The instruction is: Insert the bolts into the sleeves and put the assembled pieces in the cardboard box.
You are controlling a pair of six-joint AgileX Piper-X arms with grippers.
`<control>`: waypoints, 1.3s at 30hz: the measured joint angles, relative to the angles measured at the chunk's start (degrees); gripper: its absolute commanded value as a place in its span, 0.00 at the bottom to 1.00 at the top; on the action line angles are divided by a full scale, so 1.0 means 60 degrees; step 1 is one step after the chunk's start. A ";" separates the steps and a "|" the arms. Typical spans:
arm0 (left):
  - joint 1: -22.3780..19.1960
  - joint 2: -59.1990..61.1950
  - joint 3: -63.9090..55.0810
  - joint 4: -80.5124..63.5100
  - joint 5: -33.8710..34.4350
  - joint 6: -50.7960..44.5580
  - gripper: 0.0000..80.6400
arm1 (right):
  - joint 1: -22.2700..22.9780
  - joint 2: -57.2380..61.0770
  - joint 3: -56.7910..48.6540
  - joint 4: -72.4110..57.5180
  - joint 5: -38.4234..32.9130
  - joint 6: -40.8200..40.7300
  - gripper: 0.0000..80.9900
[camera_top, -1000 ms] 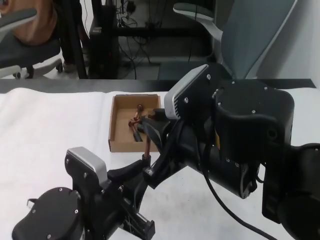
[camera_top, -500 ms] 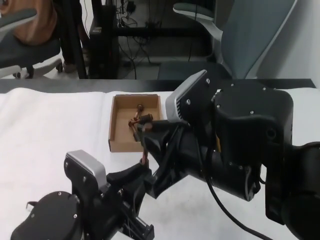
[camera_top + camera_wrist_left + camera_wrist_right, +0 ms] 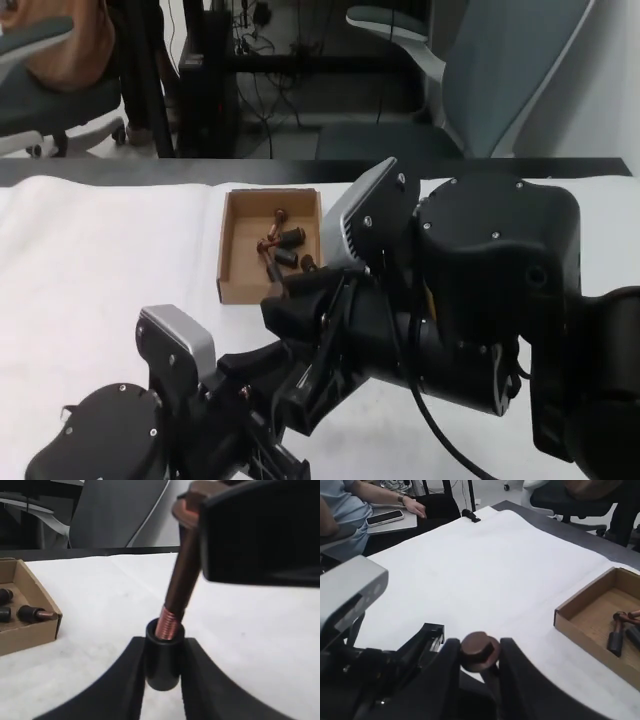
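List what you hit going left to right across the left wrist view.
Cardboard box → sleeve, upright, with the bolt tip entering it → fingers of the right arm, clamped on the bolt's head.

The bolt (image 3: 181, 575) is coppery metal, dull along the shaft and bright at the thread. The sleeve (image 3: 162, 665) is smooth black, faintly glossy. Matt brown cardboard box (image 3: 25, 637); white cloth surface (image 3: 260, 640).

We saw a bench (image 3: 100, 170) under white cloth (image 3: 100, 260). The cardboard box (image 3: 240, 292) sat on the cloth, toward the far edge.
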 measured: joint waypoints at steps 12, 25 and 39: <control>-0.0035 0.0000 0.0000 0.0208 0.0509 -0.0072 0.02 | 0.0058 0.0000 0.0000 0.0570 0.0224 -0.0562 0.01; -0.0035 0.0000 -0.0026 0.0135 0.0998 -0.0277 0.02 | 0.0033 0.0027 0.0078 0.0946 0.0341 -0.0498 0.86; 0.0338 0.0000 -0.0517 0.0955 0.1097 -0.0468 0.02 | 0.0033 -0.2144 -0.0658 0.0051 0.1953 -0.1876 0.86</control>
